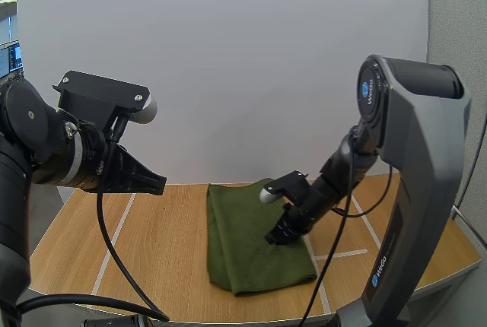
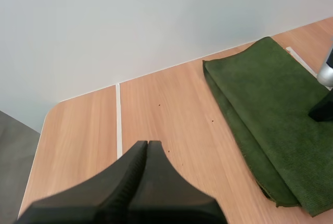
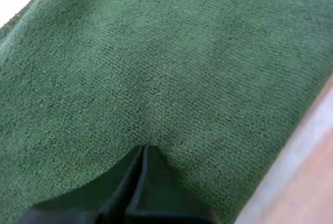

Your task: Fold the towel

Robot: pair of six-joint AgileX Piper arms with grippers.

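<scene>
Lying folded lengthwise, green towel [image 1: 245, 251]; right pincer [image 1: 275, 237] resting closed on it, left pincer [image 2: 147, 142] closed, empty.

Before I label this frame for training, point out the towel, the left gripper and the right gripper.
towel [image 1: 243, 243]: high view, middle of its folded top.
left gripper [image 2: 148, 143]: left wrist view, tips of its shut fingers.
right gripper [image 3: 144, 148]: right wrist view, tips touching the towel.
</scene>
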